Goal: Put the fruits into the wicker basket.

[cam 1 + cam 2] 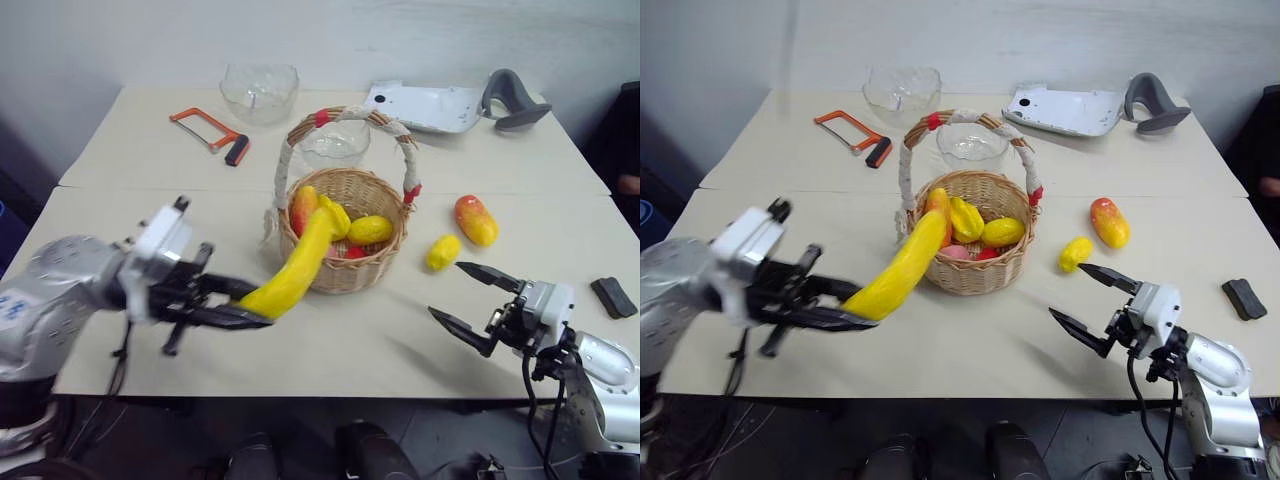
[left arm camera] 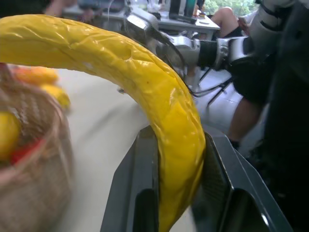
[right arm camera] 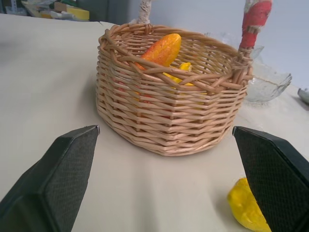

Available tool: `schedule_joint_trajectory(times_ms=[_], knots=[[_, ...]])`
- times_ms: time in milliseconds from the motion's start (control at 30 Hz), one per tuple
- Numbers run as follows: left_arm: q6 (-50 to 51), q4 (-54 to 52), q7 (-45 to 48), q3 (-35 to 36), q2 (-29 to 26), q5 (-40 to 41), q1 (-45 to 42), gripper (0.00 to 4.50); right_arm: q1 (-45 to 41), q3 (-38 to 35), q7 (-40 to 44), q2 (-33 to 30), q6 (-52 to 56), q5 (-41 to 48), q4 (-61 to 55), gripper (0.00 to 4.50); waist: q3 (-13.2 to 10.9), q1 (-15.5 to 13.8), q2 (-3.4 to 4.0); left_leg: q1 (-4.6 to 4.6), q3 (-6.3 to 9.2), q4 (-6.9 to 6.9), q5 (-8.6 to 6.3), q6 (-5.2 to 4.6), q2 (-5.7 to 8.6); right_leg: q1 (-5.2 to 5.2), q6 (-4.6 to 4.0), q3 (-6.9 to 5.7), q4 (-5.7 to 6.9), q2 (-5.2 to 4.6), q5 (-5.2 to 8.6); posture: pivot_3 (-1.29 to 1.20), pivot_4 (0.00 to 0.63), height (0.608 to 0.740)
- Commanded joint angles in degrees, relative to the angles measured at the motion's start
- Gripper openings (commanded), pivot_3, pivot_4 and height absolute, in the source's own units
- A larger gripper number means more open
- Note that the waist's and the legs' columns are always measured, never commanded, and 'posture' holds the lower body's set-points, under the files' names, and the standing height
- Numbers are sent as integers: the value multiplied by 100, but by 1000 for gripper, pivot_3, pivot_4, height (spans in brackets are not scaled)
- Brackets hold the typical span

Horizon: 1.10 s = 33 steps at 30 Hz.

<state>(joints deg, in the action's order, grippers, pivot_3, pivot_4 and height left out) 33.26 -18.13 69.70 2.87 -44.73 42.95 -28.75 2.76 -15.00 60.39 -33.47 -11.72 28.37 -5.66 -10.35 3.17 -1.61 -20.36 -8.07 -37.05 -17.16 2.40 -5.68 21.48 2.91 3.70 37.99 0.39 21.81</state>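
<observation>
The left hand (image 1: 235,305) clamps the banana (image 1: 298,265) at one end — glossy, stiff, probably light and slippery; the right hand (image 1: 470,305) gapes wide, empty.

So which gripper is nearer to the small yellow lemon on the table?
Right. The right gripper sits open just in front of the lemon; the left gripper, shut on the banana, is to the left of the wicker basket.

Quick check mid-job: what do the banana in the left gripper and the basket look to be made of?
Banana, clamped in the left gripper: probably hollow plastic, glossy yellow; the skin shows creases and bright highlights in the left wrist view. Wicker basket: woven tan cane, matte, strands visible; its handle is wrapped in whitish cloth with red tape.
</observation>
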Motion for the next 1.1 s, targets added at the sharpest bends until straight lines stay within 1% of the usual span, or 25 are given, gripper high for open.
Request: schedule_joint_trajectory(times_ms=[33,133,200,333,367,400,433,500,600,667,767,833,900,967,1000,1033,1067,1100], knots=[[-843,846,-368,-649,523,-1125,-470,1049,325,-281,-154,-16,-200,-3,-349,4500,-2,-1,4,1,-2,-4,0,-1,1,-1,5,6,2,0,-3,0,150,740],[-1331,1723,-461,-869,958,-1604,-839,1049,447,-215,-209,-37,-186,-57,-533,4500,-4,36,6,5,-24,-8,0,-4,-1,1,18,33,3,5,-14,0,150,740],[-1582,2135,-508,-928,1222,-1787,-1107,1049,494,-189,-305,-14,-136,-68,-660,4500,-7,45,7,7,-30,-11,0,-5,-1,4,22,43,5,8,-16,0,150,740],[-1855,2494,-654,-850,1654,-1883,-1471,2027,569,-251,-614,5,27,-98,-884,4500,-10,-3,9,5,-33,-9,0,-4,-3,9,25,48,5,7,-17,0,150,740],[-1912,2508,-655,-782,1705,-1850,-1491,2398,606,-270,-653,-4,41,-107,-908,4500,-10,-6,9,4,-33,-10,-1,-5,-2,9,25,48,3,6,-17,0,150,740],[-1790,2372,-564,-658,1683,-1643,-1438,2693,681,-331,-735,5,54,-133,-925,4500,-10,-7,9,4,-34,-9,0,-5,-2,9,26,48,2,6,-17,0,150,740],[-1716,2228,-466,-561,1633,-1487,-1363,3008,753,-389,-823,23,30,-185,-940,4500,-10,0,9,4,-34,-8,-1,-5,-3,9,26,48,2,6,-17,0,150,740],[-1410,1815,-19,-400,1241,-1142,-1066,3624,952,-549,-1100,138,-2,-257,-946,4500,-11,28,11,6,-37,-3,0,-4,-4,11,26,50,4,6,-17,0,150,740],[-1427,1448,-14,50,776,-1051,-690,4451,1423,-757,-1597,278,123,-573,-991,4500,-13,37,14,12,-39,4,1,4,-13,15,18,50,12,11,-12,0,150,740],[-1304,1283,-28,370,452,-938,-483,4481,1699,-818,-1849,266,432,-699,-1125,4500,-13,29,15,12,-37,0,2,6,-13,15,16,51,19,10,-11,0,150,740],[-1243,1314,71,938,-243,-998,32,4481,2347,-1048,-1961,464,719,-238,-1470,4500,-13,22,16,12,-37,-5,2,2,-6,11,18,53,22,2,-12,0,150,740],[-1332,1544,137,1243,-603,-1102,351,4481,2514,-1203,-2292,676,905,-100,-1626,4500,-13,23,15,18,-35,3,2,2,-7,7,17,50,20,2,-11,0,150,740],[-1364,1600,147,1374,-757,-1082,481,4481,2489,-1202,-2568,794,1121,-53,-1835,4500,-13,29,15,17,-35,5,2,2,-7,8,16,49,18,1,-11,0,150,740],[-1082,1378,112,1356,-807,-876,445,4481,2067,-982,-2982,788,1613,8,-2187,4500,-14,27,10,16,-38,3,-2,-4,-3,8,17,47,18,-7,-12,0,150,740],[-917,1252,84,1297,-795,-766,347,4481,1582,-852,-3468,774,2180,126,-2362,4500,-14,37,8,15,-38,1,-3,-7,-2,8,18,48,17,-9,-14,0,150,740],[-808,1167,47,1235,-769,-705,242,4481,1082,-753,-3970,770,2870,433,-2483,4500,-14,49,7,15,-40,-1,-4,-8,0,8,20,50,18,-10,-19,0,150,740],[-754,1124,21,1194,-748,-677,169,4481,755,-710,-4306,771,3359,658,-2554,4500,-16,67,4,14,-41,-1,-4,-8,-1,9,19,50,17,-10,-26,0,150,740],[-724,1110,-14,1156,-720,-671,91,4481,429,-714,-4542,854,3623,973,-2557,4500,-16,70,4,12,-42,-1,-3,-8,-1,12,18,50,17,-10,-30,0,150,740]])
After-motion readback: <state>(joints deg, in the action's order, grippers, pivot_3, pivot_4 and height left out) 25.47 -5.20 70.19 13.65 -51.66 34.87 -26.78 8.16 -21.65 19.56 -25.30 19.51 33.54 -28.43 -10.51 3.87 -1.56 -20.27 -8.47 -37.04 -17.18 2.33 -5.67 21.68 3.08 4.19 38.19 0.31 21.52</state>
